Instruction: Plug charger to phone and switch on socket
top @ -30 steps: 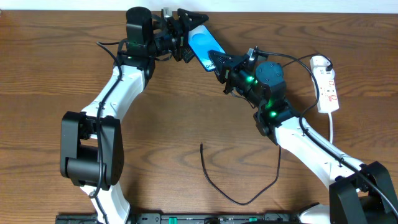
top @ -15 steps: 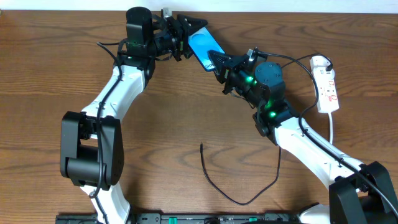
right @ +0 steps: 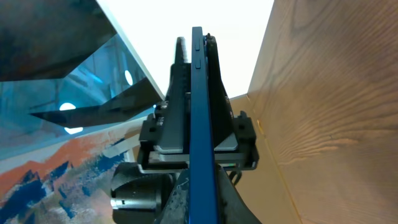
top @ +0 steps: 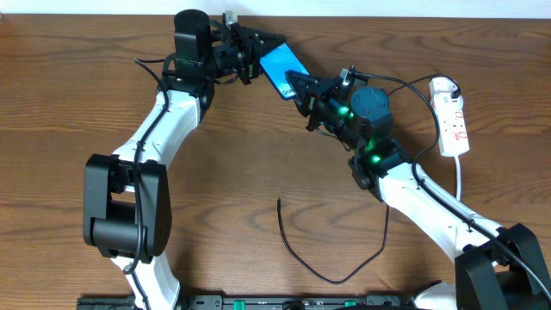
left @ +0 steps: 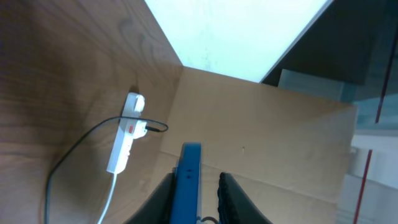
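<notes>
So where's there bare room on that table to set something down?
Widest bare wood: left of the left arm, out to the table edge. Also the middle, between it and the right arm, above the charger's loose end. Crowded: the back, where left gripper and right gripper meet at the phone, and the right, by the power strip and its cords.

From above I see the counter (top: 258,129) lit bright and even. Everything there is sharp, with only small soft shadows on the wood. In the left wrist view a big white patch (left: 236,31) at the top is washed out by glare. In the right wrist view the phone (right: 203,124) is close but its blue edge looks sharp, and the white area behind it is blown out.
</notes>
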`<state>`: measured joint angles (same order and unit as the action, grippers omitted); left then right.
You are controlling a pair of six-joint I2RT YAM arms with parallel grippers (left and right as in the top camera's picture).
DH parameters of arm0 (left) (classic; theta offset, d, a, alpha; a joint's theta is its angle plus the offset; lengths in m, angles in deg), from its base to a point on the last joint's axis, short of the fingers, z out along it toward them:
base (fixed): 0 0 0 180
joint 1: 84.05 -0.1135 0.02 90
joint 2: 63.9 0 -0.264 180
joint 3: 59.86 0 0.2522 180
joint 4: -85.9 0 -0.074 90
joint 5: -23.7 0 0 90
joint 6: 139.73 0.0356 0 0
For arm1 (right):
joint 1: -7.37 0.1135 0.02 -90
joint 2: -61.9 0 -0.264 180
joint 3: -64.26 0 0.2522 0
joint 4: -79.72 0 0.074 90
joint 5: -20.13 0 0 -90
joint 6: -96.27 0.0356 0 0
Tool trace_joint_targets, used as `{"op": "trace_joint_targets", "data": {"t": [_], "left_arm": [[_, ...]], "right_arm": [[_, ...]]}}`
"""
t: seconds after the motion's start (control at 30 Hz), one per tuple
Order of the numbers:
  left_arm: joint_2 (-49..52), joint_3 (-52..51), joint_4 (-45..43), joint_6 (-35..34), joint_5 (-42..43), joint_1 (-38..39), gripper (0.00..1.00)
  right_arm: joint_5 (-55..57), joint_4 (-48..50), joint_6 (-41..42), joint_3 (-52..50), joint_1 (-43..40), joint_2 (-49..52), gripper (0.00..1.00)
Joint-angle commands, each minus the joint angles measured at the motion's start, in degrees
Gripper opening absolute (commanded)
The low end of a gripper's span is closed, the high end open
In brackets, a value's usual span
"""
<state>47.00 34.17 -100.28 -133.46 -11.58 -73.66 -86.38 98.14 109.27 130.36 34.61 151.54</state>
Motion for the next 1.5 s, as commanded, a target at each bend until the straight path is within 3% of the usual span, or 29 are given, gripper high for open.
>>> {"op": "trace_joint_targets", "data": {"t": [0.0,0.07,0.57,0.67,0.8,0.93,1.1,1.47], "left_arm": [[-1.5,0.1,-0.5,0.5,0.1,-0.2,0.11],[-1.5,0.1,-0.5,0.5,0.1,-0.2,0.08],[-1.5,0.1,-0.5,0.5,0.1,-0.2,0.07],[-1.5,0.1,-0.5,0.5,0.1,-0.2,0.07],[-1.5,0.1,-0.5,0.5,0.1,-0.4,0.07],[-1.5,0.1,-0.5,0.5,0.1,-0.5,0.07],[-1.5,0.1,-0.5,0.5,0.1,-1.0,0.07],[-1.5,0.1,-0.5,3.6,5.7,-9.6,0.07]], "right_arm": [[0.1,0.6,0.2,0.9,0.6,0.2,0.01],[0.1,0.5,0.2,0.9,0.6,0.2,0.01],[0.1,-0.3,0.2,0.9,0.6,0.2,0.02],[0.2,-0.7,0.2,0.9,0.6,0.2,0.18],[0.5,-0.8,0.2,0.9,0.6,0.2,0.54],[0.6,-0.7,0.2,0.9,0.6,0.2,0.68],[0.8,-0.9,0.2,0.9,0.6,0.2,0.97],[0.8,-3.3,0.2,0.9,0.5,0.2,0.99]]}}
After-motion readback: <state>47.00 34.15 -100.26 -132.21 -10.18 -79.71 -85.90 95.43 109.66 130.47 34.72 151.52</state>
